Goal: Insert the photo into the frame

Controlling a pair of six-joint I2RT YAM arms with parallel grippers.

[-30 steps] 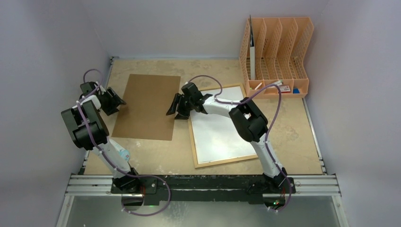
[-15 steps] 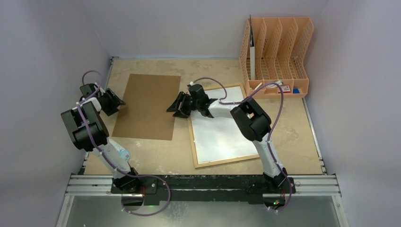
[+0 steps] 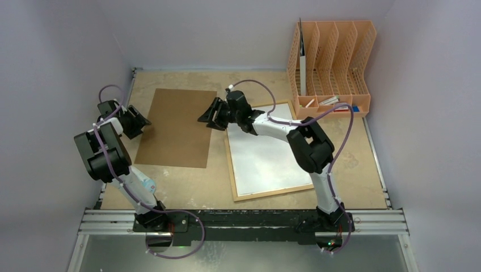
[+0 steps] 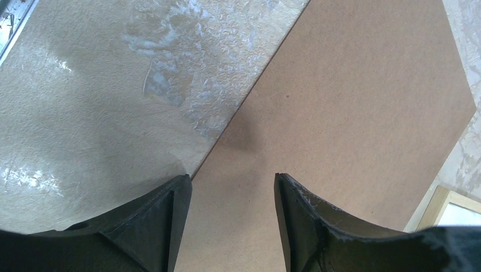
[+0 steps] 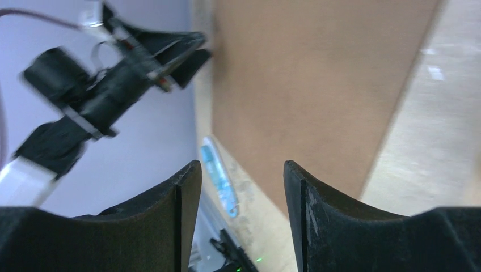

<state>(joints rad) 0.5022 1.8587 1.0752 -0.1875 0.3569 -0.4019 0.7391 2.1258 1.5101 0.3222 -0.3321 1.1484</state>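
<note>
The work surface is a mottled beige table top (image 3: 351, 147) with a metal rail (image 3: 244, 218) along its near edge. Plain pale lilac walls (image 3: 227, 34) close it in on three sides.

On it lie one flat brown rectangular fibreboard sheet (image 3: 176, 127), left of centre, and one large rectangular light-wood frame (image 3: 272, 192) with a white inside, right of centre. The two lie just beside each other, and I cannot tell whether they touch.

One orange plastic file organiser (image 3: 334, 56) with four upright compartments stands at the far right corner. A thin sheet, dark above and white below, stands edge-on in its leftmost compartment, too slim to identify.

There are two arms. The left gripper (image 3: 139, 121) sits at the fibreboard's left edge, its fingers spread with nothing between them but the board's edge below. The right gripper (image 3: 205, 117) hangs over the board's right edge by the frame's far left corner, fingers likewise parted and empty.
</note>
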